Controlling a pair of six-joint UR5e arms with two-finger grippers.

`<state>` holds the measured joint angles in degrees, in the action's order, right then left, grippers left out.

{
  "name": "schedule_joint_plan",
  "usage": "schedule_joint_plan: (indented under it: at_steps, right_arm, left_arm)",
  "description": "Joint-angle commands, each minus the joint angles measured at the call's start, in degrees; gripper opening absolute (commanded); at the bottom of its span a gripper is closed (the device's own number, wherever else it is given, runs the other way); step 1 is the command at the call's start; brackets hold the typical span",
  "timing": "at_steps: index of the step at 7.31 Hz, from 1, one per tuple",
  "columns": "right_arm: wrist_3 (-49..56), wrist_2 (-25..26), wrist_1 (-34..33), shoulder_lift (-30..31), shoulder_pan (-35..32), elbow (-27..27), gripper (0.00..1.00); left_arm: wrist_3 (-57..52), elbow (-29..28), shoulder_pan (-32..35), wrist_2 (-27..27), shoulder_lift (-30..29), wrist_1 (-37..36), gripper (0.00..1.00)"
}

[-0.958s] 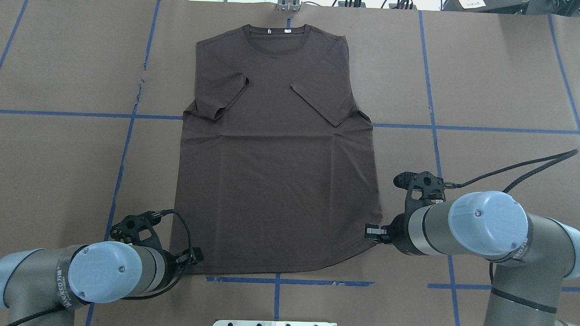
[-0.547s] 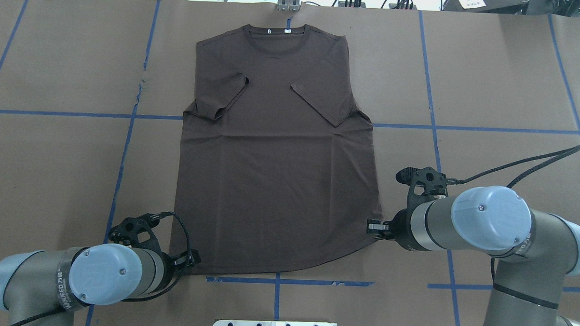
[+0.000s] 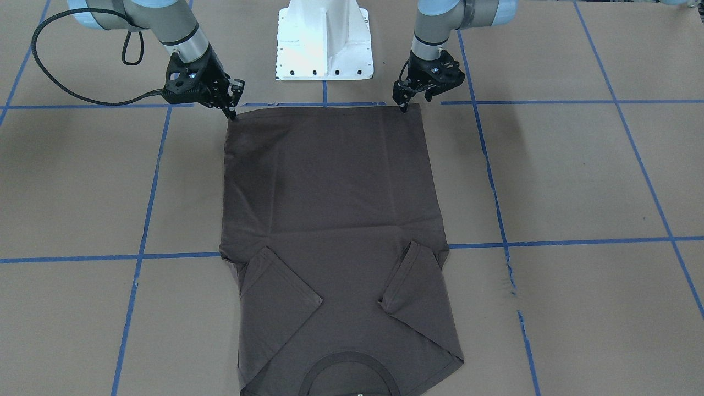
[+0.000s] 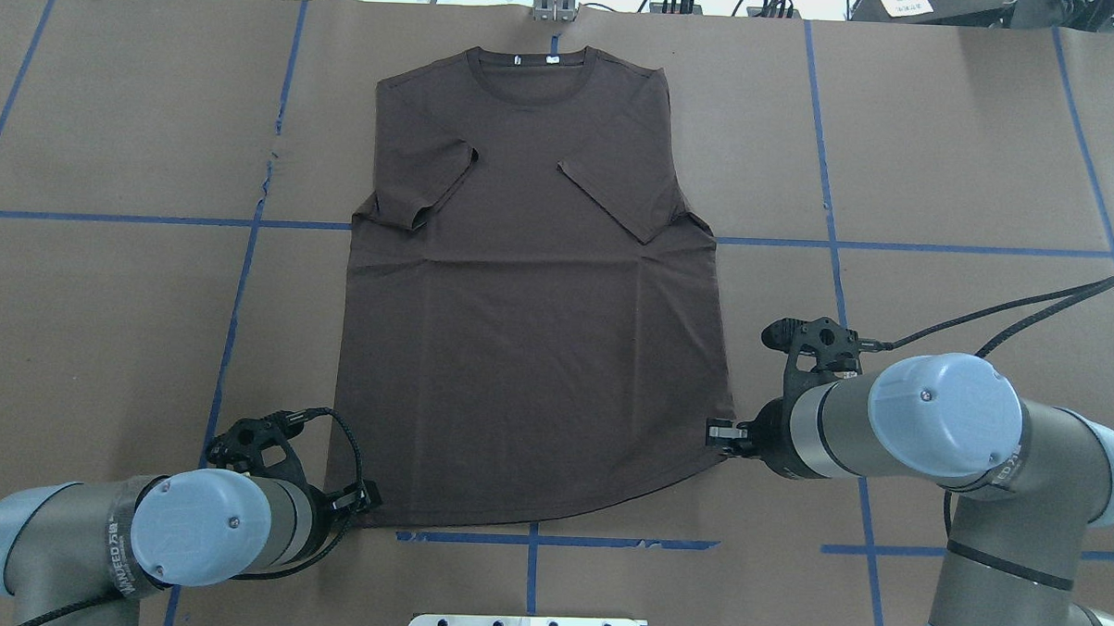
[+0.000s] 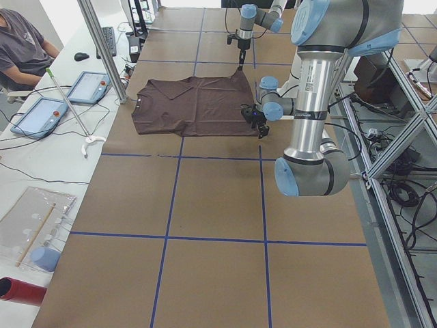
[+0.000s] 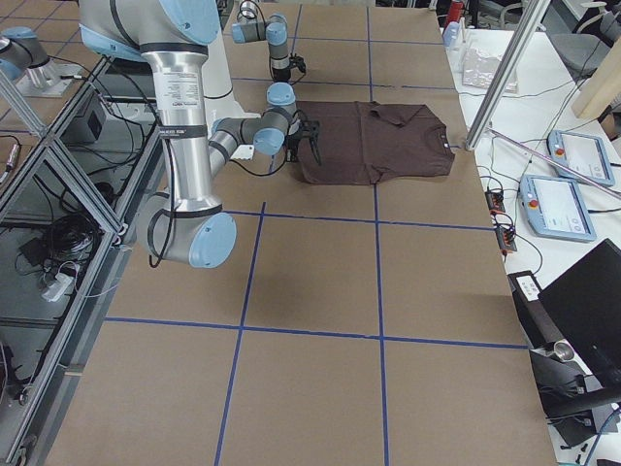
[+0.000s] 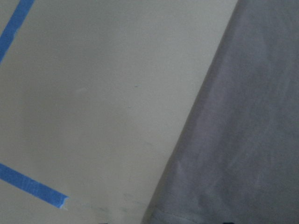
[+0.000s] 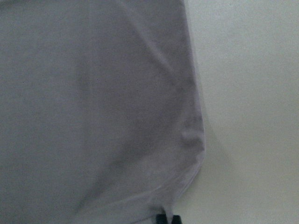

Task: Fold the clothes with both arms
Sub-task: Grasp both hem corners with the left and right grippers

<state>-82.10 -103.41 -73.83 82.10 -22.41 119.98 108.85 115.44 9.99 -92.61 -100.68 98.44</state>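
Lying flat on the brown paper-covered bench [image 4: 102, 334], the dark grey-brown short-sleeved T-shirt [image 4: 528, 349] runs lengthwise away from both arms. The right arm's fingers [image 3: 231, 111] pinch one hem corner. The left arm's fingers [image 3: 403, 104] touch the other, still open.

We record the left arm [image 4: 207, 523] and right arm [image 4: 943, 414] both reaching forward and held low, forearms near level, wrists turned so the fingers point downward. The left pincer [image 4: 376, 496] sits nearer the base, and the right pincer [image 4: 712, 436] is set further forward. In the front-facing view only the right pincer's fingers are drawn together to one narrow tip.
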Motion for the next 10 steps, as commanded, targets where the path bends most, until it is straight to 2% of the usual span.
schedule_joint_plan:
  at_steps: [1,2,4,5,6,8,10]
  right_arm:
    - [0.01,-0.03,0.00,0.08,0.00,-0.09,0.00]
    - [0.10,-0.03,0.00,0.08,0.00,-0.09,0.00]
    - [0.18,-0.03,0.00,0.08,-0.18,-0.09,0.00]
    - [0.18,-0.03,0.00,0.08,-0.27,-0.18,0.00]
    - [0.18,-0.03,0.00,0.08,-0.27,-0.18,0.00]
    - [0.18,-0.38,0.00,0.16,-0.44,-0.01,0.00]
    - [0.27,-1.44,0.17,0.60,-1.06,0.69,0.00]
  left_arm:
    - [0.13,-0.57,-0.06,-0.03,-0.22,0.00,0.79]
    - [1.44,-0.48,-0.06,-0.12,-0.40,0.00,0.68]
    - [2.06,-0.31,-0.06,-0.21,-0.66,0.00,0.26]
    - [1.98,-0.31,-0.06,-0.29,-0.75,0.00,0.10]
    - [1.98,0.04,-0.06,-0.38,-0.84,0.00,0.00]
    - [1.80,2.40,-0.06,-0.64,-1.45,-0.27,0.00]
    - [1.10,5.57,-0.06,-1.78,-3.28,-6.13,0.00]
